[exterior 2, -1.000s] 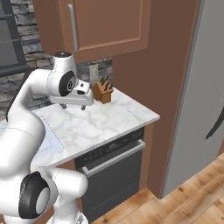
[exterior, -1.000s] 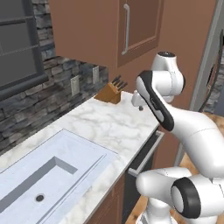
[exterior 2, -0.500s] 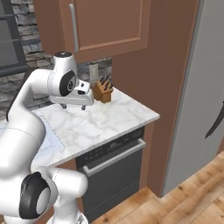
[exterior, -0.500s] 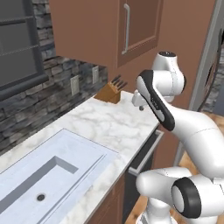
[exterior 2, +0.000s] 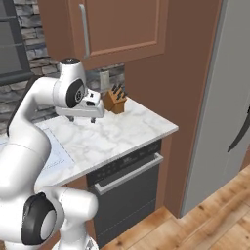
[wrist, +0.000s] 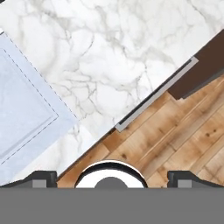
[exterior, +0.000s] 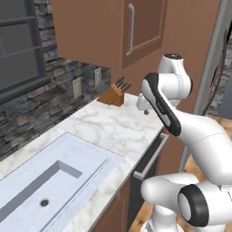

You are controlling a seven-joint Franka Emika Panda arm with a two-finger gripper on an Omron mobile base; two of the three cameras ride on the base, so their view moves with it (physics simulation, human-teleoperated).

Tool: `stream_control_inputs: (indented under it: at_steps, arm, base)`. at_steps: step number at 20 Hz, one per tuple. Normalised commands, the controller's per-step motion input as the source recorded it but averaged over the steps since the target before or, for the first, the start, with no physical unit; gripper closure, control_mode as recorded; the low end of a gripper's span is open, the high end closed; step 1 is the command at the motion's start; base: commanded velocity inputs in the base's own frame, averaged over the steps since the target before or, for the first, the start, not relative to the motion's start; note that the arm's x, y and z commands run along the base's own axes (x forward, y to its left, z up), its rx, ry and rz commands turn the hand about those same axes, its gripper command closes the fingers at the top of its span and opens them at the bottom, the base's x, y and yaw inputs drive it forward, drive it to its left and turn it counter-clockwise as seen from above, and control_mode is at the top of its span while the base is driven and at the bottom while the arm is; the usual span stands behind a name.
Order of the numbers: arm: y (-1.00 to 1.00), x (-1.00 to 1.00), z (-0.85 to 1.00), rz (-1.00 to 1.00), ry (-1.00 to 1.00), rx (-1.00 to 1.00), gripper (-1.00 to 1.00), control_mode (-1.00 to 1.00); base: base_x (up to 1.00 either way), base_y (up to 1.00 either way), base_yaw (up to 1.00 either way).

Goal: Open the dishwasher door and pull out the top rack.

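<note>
While the open two-finger gripper hovers above the marble, it should descend squarely to the dark grey dishwasher door at its long silver bar handle.

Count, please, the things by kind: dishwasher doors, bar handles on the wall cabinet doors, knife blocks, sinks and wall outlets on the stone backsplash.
Dishwasher door, shut: 1
Bar handle on a wall cabinet door: 1
Knife block: 1
Sink: 1
Wall outlets, first and second: 2
Total: 6
</note>
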Motion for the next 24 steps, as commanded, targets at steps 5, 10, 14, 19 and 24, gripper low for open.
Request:
stream_control_inputs:
  at_steps: [5, 10, 14, 19, 24]
  arm:
    - [-0.20, -0.36, -0.45, -0.02, 0.03, 0.24, -1.00, -1.00]
    - [-0.83, -0.37, -0.62, -0.15, 0.00, 0.36, -1.00, -1.00]
    - [-1.00, -0.12, -0.86, -0.13, 0.00, 0.38, -1.00, -1.00]
    - [-1.00, 0.03, -0.86, -0.10, 0.03, 0.39, -1.00, -1.00]
    - [-0.91, 0.03, -0.87, -0.01, 0.05, 0.39, -1.00, -1.00]
  base:
    - [0.00, 0.00, 0.00]
    - [0.00, 0.00, 0.00]
    - [0.00, 0.00, 0.00]
    - [0.00, 0.00, 0.00]
    - [0.00, 0.00, 0.00]
